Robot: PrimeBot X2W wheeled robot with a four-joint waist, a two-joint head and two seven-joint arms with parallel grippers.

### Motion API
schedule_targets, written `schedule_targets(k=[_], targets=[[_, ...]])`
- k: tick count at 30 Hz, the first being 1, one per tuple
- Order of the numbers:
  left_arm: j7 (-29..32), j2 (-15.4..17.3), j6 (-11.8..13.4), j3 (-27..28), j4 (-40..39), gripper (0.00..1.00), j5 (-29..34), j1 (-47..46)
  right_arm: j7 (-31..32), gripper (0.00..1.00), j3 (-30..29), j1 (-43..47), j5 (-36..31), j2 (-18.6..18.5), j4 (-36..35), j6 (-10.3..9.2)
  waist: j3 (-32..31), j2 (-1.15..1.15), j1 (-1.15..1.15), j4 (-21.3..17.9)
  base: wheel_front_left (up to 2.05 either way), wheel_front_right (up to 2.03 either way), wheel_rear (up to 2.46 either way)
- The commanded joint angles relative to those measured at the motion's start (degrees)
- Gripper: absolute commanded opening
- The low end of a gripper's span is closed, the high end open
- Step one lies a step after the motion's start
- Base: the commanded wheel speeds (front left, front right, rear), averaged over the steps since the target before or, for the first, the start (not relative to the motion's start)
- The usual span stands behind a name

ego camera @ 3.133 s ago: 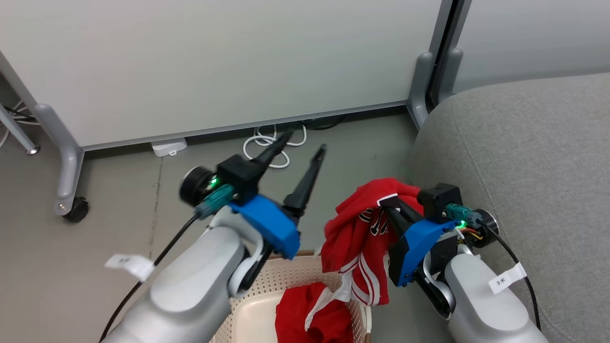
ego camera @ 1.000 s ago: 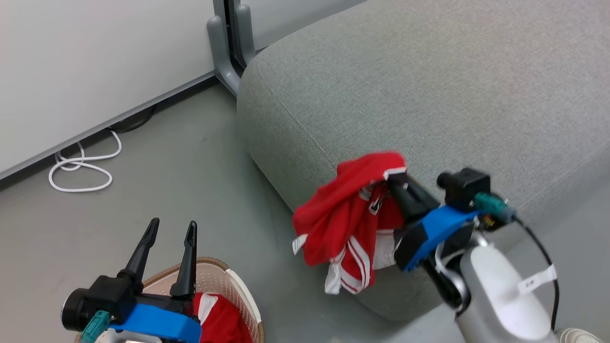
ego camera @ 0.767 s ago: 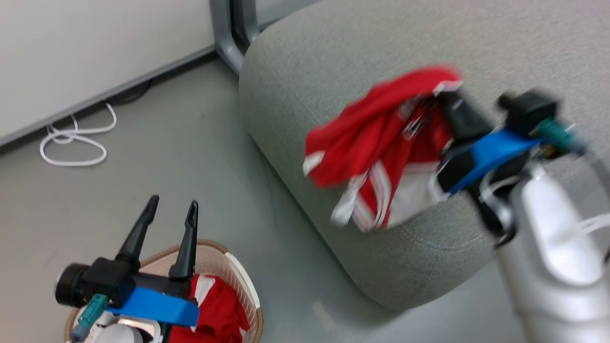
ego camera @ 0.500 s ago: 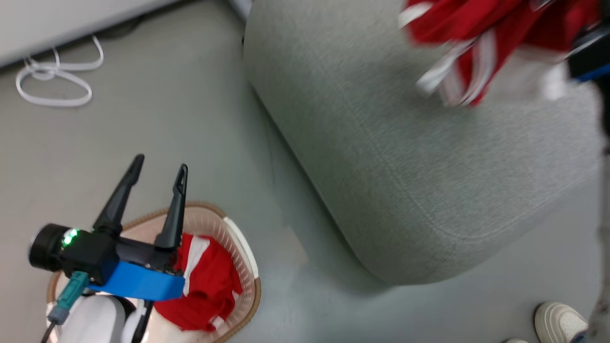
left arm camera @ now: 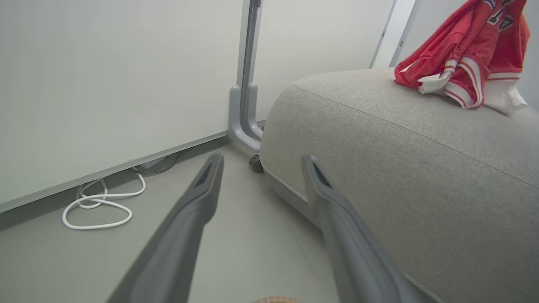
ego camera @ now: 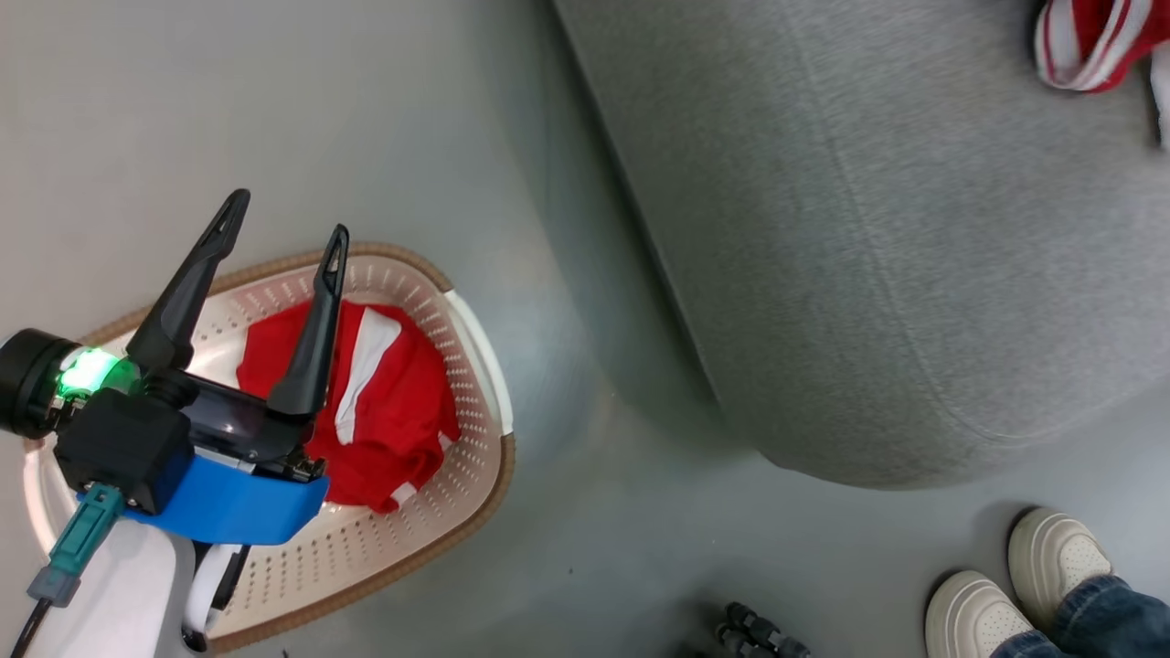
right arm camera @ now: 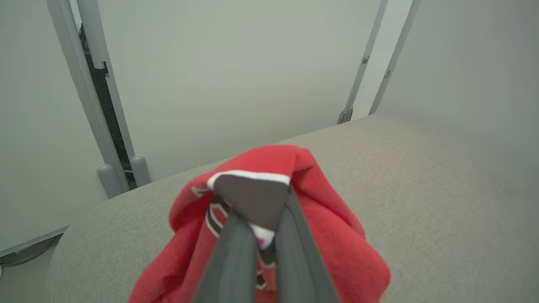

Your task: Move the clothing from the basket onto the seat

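Observation:
A red jersey (right arm camera: 337, 240) with white trim hangs bunched from my right gripper (right arm camera: 261, 227), which is shut on it above the grey seat (right arm camera: 421, 189). From the left wrist, the jersey (left arm camera: 463, 54) dangles with its lower hem touching the seat (left arm camera: 400, 176) top. A striped corner of the jersey (ego camera: 1088, 46) shows over the seat (ego camera: 868, 274) in the head view. Red shorts (ego camera: 393, 402) lie in the cream basket (ego camera: 480, 484) on the floor. My left gripper (ego camera: 287, 217) hovers open over the basket, holding nothing; its fingers (left arm camera: 202, 185) point toward the seat's end.
A person's white shoes (ego camera: 1015, 585) stand on the floor by the seat's near corner. A small dark object (ego camera: 759, 631) lies at the bottom edge. A white cable (left arm camera: 101, 206) coils under the partition wall (left arm camera: 105, 84), whose grey post (left arm camera: 244, 105) meets the seat's end.
The head camera has tipped down toward the floor and basket. My right gripper has carried the jersey from over the basket's edge to over the seat's top. The left gripper stays open.

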Motion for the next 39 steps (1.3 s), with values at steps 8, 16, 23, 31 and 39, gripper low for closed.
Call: schedule_targets(k=[8,16,23,31,39], targets=[[0.18,-0.74,0.59,-1.30,-0.85,1.00,-0.02,-0.14,-2.54,0.09,-5.34,1.01,-6.05,0.87,11.90,0.01,1.73,0.00,-0.02,4.16,0.00,0.00,0.00],[-1.78,-2.60,0.95,-2.57,2.98,1.00,-0.75,0.23,-4.14,1.00,-4.05,2.88,-10.03,0.96,16.33,0.01,-3.13,0.00,-0.02,5.60,0.00,0.00,0.00],[-3.75,-6.10,1.24,-2.92,8.87,1.00,-2.38,1.02,-5.58,1.00,1.87,8.57,-10.54,1.45,16.08,0.01,-10.98,0.00,-0.02,6.80,0.00,0.00,0.00],[-4.16,-9.95,1.65,-0.82,14.55,1.00,-4.02,4.89,-6.75,1.00,11.48,19.75,-8.25,2.38,8.97,0.01,-21.60,0.00,-0.02,8.40,0.00,0.00,0.00],[-4.19,-12.80,1.52,3.67,17.71,1.00,-4.84,9.72,-6.50,1.00,19.14,33.29,-5.21,4.83,-5.55,0.01,-29.32,0.00,-0.02,9.14,0.00,0.00,0.00]])
